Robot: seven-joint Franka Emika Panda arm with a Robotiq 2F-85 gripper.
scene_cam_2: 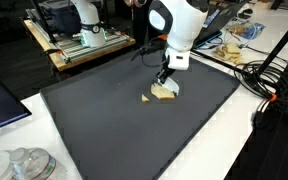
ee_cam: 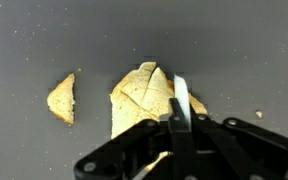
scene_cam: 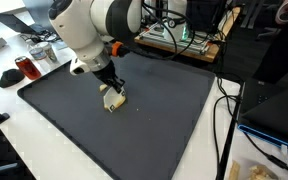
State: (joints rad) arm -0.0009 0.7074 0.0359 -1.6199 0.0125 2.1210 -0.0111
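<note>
My gripper (ee_cam: pixel 180 128) is shut on a thin white blade (ee_cam: pixel 181 98) that points down onto a stack of tan flat bread pieces (ee_cam: pixel 136 95) on the dark grey mat. A smaller cut wedge (ee_cam: pixel 61 98) lies apart to the left of the stack. In both exterior views the gripper (scene_cam: pixel 111 86) (scene_cam_2: pixel 165 80) stands straight over the bread (scene_cam: pixel 115 102) (scene_cam_2: pixel 165 93) near the mat's middle, with the blade tip touching it or just above it. The small wedge (scene_cam_2: pixel 147 98) shows beside the stack.
The dark mat (scene_cam: pixel 154 125) covers a white table. A dark red can (scene_cam: pixel 26 68) and clutter stand past the mat's edge. Cables (scene_cam: pixel 224 110) hang along the table's side. Clear plastic containers (scene_cam_2: pixel 24 165) and snack bags (scene_cam_2: pixel 234 40) sit at the corners.
</note>
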